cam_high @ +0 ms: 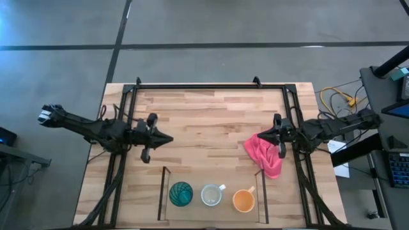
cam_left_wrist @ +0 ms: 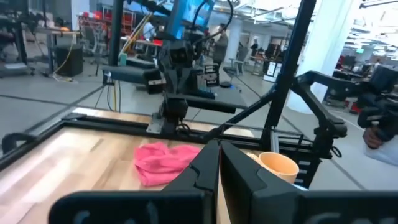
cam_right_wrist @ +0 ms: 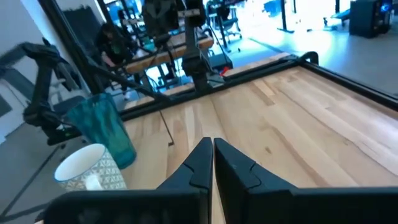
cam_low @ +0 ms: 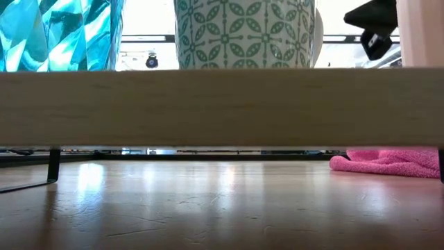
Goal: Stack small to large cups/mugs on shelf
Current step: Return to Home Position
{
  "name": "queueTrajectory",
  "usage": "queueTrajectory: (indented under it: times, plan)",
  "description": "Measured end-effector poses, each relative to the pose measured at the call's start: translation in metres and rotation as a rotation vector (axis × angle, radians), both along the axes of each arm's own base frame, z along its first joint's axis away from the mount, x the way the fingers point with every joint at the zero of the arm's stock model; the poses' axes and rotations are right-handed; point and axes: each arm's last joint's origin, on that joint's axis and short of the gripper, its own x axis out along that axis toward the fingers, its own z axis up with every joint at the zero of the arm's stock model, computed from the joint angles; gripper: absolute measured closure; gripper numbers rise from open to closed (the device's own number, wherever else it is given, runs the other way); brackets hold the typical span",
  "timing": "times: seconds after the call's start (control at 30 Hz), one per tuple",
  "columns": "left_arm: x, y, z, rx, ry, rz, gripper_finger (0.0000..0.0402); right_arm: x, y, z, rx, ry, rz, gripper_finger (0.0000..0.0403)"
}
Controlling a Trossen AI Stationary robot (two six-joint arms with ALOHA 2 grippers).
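Three cups stand in a row in the shelf bay (cam_high: 165,191) at the table's near edge: a teal ribbed tumbler (cam_high: 181,193), a white patterned mug (cam_high: 211,195) and an orange mug (cam_high: 243,200). My left gripper (cam_high: 167,138) is shut and empty at the table's left, above the wood. My right gripper (cam_high: 257,137) is shut and empty at the right, over the far end of the pink cloth (cam_high: 266,155). The right wrist view shows the tumbler (cam_right_wrist: 102,129) and white mug (cam_right_wrist: 90,168); the left wrist view shows the orange mug (cam_left_wrist: 278,166).
The pink cloth lies crumpled on the table by the shelf's right panel (cam_high: 259,199). Black frame rails (cam_high: 211,86) run along the far, left and right sides. Bare wood (cam_high: 211,128) lies between the two grippers.
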Motion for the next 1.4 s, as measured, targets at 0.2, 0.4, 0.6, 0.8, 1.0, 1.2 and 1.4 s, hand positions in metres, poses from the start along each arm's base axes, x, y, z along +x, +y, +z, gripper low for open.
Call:
queueTrajectory:
  times: [0.2, 0.4, 0.6, 0.8, 1.0, 1.2, 1.4]
  plan:
    - [-0.009, 0.008, -0.017, 0.003, 0.007, 0.057, 0.0402, -0.014, -0.004, -0.015, 0.006, -0.049, -0.008, 0.0394]
    - [-0.023, 0.018, -0.036, -0.021, -0.079, 0.111, 0.0402, -0.026, -0.009, -0.038, 0.053, -0.094, -0.034, 0.0394]
    - [-0.038, 0.022, -0.05, -0.042, -0.142, 0.122, 0.0402, -0.035, -0.013, -0.048, 0.086, -0.176, -0.054, 0.0394]
    - [-0.052, 0.025, -0.061, -0.05, -0.201, 0.124, 0.0402, -0.035, -0.017, -0.049, 0.031, -0.157, -0.118, 0.0394]
    - [-0.063, 0.027, -0.081, -0.073, -0.291, 0.125, 0.0402, -0.034, -0.02, -0.055, 0.032, -0.149, -0.158, 0.0394]
    - [-0.069, 0.028, -0.093, -0.129, -0.324, 0.114, 0.0402, -0.031, -0.02, -0.06, 0.06, -0.191, -0.163, 0.0394]
    - [-0.069, 0.028, -0.096, -0.098, -0.301, 0.117, 0.0402, -0.025, -0.019, -0.078, 0.098, -0.215, -0.152, 0.0394]
